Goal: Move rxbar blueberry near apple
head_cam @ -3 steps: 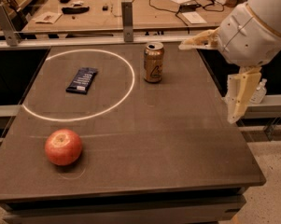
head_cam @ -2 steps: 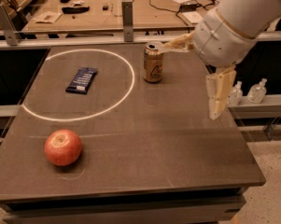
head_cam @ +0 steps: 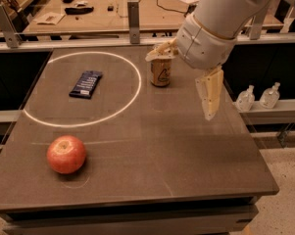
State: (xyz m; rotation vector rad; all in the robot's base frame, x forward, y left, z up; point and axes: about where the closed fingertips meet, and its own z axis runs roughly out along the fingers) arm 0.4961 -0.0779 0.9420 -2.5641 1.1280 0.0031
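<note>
The rxbar blueberry [head_cam: 86, 84] lies flat in its dark navy wrapper inside the white circle at the table's far left. The apple [head_cam: 66, 153], red-orange with a paler stem dimple, sits near the front left. My gripper [head_cam: 179, 87] hangs above the table's right half, far to the right of the bar. It is open and empty. One cream finger [head_cam: 159, 52] points left over the gold can, the other finger [head_cam: 209, 93] points down.
A gold drink can [head_cam: 160, 72] stands just right of the white circle [head_cam: 137, 89], partly behind my finger. Two clear bottles [head_cam: 257, 98] stand on a ledge beyond the table's right edge. A workbench with cables lies behind a rail.
My arm has swung left from the table's right edge toward the middle. One finger now reaches over the can. The bar, apple and can have not moved.
</note>
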